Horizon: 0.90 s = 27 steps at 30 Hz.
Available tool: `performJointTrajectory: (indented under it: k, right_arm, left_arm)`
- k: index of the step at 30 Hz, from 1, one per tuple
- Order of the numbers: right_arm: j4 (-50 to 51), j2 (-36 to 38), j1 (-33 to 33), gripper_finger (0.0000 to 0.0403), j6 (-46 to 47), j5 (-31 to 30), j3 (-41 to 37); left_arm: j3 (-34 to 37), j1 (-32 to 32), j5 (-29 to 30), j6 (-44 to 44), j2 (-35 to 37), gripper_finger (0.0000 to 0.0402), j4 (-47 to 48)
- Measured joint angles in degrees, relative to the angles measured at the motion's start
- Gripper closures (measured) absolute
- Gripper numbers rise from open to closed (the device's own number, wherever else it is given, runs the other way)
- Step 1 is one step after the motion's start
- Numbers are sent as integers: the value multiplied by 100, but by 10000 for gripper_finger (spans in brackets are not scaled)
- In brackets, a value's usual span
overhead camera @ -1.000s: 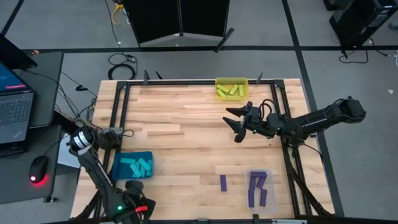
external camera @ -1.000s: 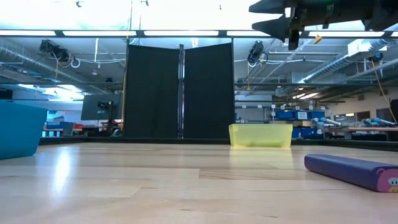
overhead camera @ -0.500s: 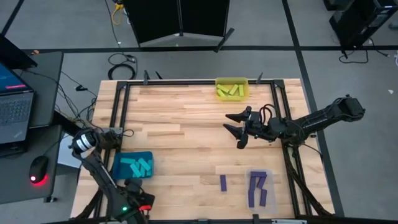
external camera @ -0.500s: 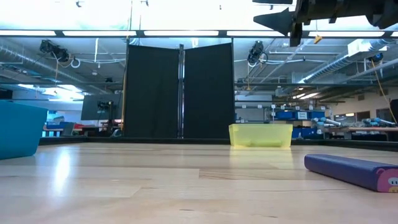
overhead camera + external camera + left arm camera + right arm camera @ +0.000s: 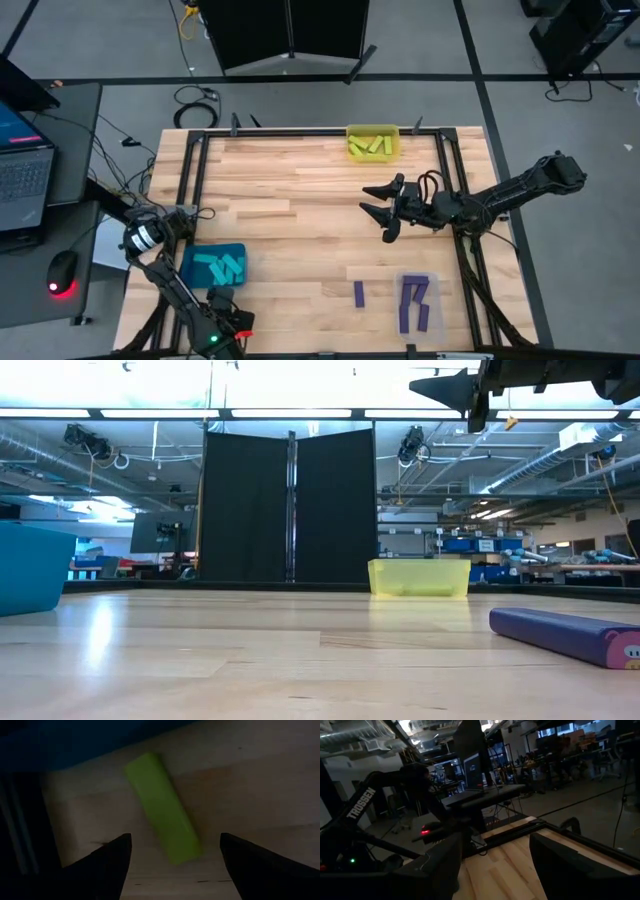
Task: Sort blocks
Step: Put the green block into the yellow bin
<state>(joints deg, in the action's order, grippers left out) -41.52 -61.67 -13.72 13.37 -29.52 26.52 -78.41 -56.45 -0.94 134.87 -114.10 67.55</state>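
Wood table (image 5: 300, 190), black screen (image 5: 288, 505) behind; both arms' fingers spread, empty.

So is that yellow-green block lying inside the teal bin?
No, the yellow-green block lies on the bare wooden table, outside the bin.

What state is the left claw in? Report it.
Open. The left claw has its fingers spread apart, and the yellow-green block lies untouched between them.

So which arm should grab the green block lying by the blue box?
Left. The left gripper is open right over the green block, a finger on each side. The right gripper hangs high over the table's other side, far away.
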Motion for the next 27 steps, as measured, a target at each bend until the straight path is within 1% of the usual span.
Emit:
performJointTrajectory:
  k: [7,14,19,27]
  right_arm:
    - [2,0,-15,160,4,-2,0]
    - [2,0,-85,160,2,-2,2]
    - [0,0,-85,160,2,-2,2]
    - [-11,0,-85,160,2,-2,8]
  left_arm:
    - [4,11,112,-38,-1,89,6]
    - [446,9,139,-33,58,95,-528]
    - [521,9,194,-33,48,120,-619]
    - [527,-19,258,-66,34,172,-664]
